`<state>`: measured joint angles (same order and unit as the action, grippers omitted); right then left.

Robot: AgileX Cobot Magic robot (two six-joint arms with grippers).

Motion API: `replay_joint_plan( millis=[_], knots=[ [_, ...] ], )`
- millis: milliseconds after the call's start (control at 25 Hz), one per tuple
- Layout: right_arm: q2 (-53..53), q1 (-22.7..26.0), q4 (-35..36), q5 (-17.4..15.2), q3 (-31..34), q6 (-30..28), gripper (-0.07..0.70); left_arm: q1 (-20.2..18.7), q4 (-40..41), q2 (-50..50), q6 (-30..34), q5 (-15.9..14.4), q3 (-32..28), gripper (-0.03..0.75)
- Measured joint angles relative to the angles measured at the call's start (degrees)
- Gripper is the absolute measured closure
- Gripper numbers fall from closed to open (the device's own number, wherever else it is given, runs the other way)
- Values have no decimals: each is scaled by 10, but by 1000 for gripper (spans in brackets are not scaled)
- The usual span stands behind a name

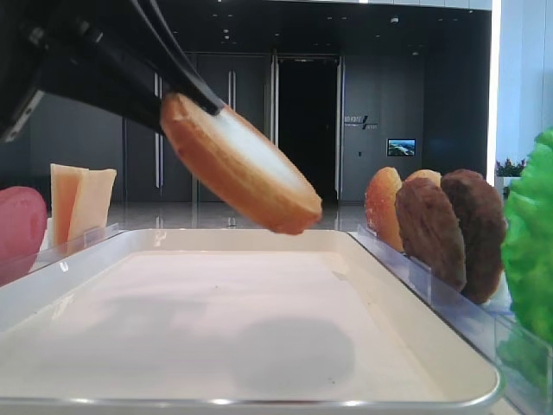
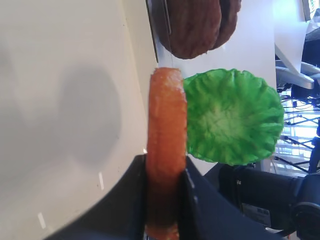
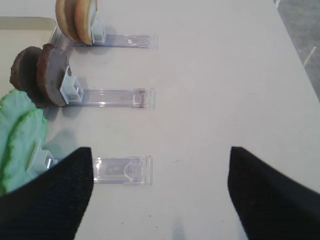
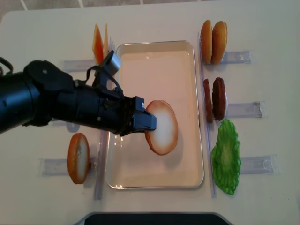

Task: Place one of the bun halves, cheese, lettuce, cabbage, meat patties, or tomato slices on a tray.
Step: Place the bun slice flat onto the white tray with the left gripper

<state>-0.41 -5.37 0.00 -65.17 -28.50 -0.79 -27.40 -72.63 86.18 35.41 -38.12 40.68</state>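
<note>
A bun half [image 4: 161, 127] is held above the tray [image 4: 187, 51] by the left gripper [image 4: 146, 121].

The bun half is seen as a round flat disc with a golden-brown edge and a pale, toasted face turned upward; it is tilted and kept clear of the cream-white tray floor, where its shadow is cast. It is clamped at one edge between the left gripper's dark fingers [image 2: 192, 200]. The right gripper [image 3: 160, 195] is seen with its fingers spread wide, nothing between them, over the bare table [image 3: 225, 75]. Two more bun halves [image 4: 213, 41], two dark meat patties [image 4: 214, 99] and the green lettuce [image 4: 227, 157] are stood in clear holders [image 4: 243, 110] right of the tray; cheese [image 4: 99, 43] is stood to its left. No legible writing can be made out.
</note>
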Motion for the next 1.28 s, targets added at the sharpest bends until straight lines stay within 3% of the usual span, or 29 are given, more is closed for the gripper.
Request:
replay_joint_plan(
  millis=[160, 760, 1280],
  knots=[
    [0, 0, 0, 0, 0, 0, 76, 0, -40, 34, 38, 3, 0, 595],
    [0, 0, 0, 0, 0, 0, 76, 0, -51, 74, 42, 53, 1, 595],
    [0, 0, 0, 0, 0, 0, 76, 1, -58, 109, 42, 57, 1, 595]
  ],
)
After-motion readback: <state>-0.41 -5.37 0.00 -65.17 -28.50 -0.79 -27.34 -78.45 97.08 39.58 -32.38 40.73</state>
